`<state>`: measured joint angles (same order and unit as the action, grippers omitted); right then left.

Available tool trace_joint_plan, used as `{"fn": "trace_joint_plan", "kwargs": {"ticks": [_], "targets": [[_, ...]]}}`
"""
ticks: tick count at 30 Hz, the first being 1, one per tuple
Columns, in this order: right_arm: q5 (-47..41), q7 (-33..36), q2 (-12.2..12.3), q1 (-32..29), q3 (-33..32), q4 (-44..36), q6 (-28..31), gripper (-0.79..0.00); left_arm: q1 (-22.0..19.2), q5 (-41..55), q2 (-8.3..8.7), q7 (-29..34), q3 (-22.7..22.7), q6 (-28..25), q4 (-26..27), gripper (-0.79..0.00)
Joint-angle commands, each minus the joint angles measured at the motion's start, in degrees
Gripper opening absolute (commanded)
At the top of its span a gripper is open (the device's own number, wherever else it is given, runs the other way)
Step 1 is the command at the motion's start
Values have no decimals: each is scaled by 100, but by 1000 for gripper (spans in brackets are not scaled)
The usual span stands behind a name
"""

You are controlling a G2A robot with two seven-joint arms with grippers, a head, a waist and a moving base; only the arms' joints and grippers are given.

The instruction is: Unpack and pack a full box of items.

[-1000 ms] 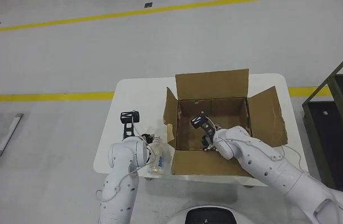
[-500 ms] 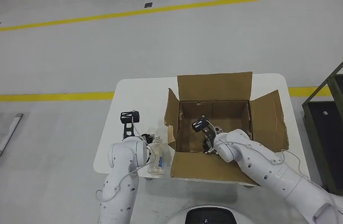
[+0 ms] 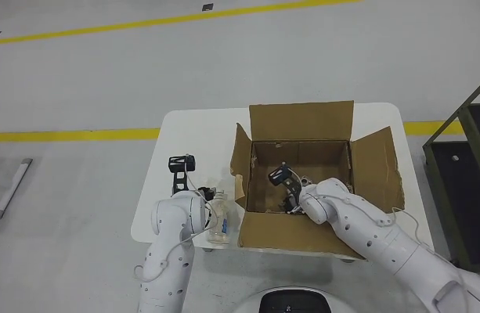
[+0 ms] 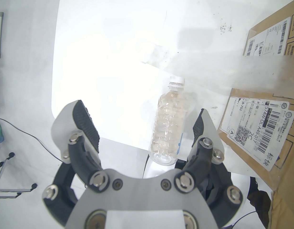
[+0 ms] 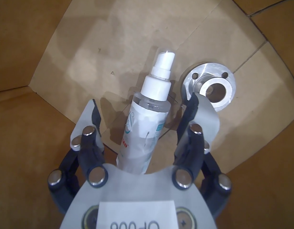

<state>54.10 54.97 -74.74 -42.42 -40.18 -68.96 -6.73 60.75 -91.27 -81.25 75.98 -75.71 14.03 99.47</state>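
1. Your right hand (image 5: 144, 108) is spread astride the spray bottle (image 5: 139, 134) lying on the box (image 5: 89, 48) floor; close squarely on its body.
2. Keep clear of the metal flange (image 5: 212, 85) just beside it.
3. Your left hand (image 4: 142, 115) hangs spread above the water bottle (image 4: 168, 129) on the table (image 4: 113, 48).

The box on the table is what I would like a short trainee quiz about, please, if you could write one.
1. True or false: the right jaws are shut on the spray bottle in the box.
2. What lies beside the spray bottle on the box floor? A) a metal flange B) a cup C) a sponge
3. Fill in: the clear bottle outside the box shows between the open ___ jaws.
Key: 1 false, they are open, one on either side of it; 2 A; 3 left.
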Motion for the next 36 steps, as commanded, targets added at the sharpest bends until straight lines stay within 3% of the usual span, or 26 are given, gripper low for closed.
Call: {"fn": "trace_joint_plan", "kwargs": {"ticks": [1,4,6,8,13,19,29,36], "targets": [[6,9,-17,17,0,48,42,-502,0,0,0,0,0,0,0,0],[-34,-8,-48,30,-18,104,88,-526,0,0,0,0,0,0,0,0],[-36,0,-67,37,-22,124,108,-628,0,0,0,0,0,0,0,0],[-52,-4,-83,40,-41,154,131,-785,0,0,0,0,0,0,0,0],[-162,-146,-98,59,-231,101,73,-785,0,0,0,0,0,0,0,0],[-456,-567,77,-184,-1066,-569,135,-785,0,0,0,0,0,0,0,0],[-804,-805,568,-1623,-3220,-2687,668,-785,0,0,0,0,0,0,0,0],[-956,-987,682,-2150,-3890,-3270,987,-785,0,0,0,0,0,0,0,0]]}}
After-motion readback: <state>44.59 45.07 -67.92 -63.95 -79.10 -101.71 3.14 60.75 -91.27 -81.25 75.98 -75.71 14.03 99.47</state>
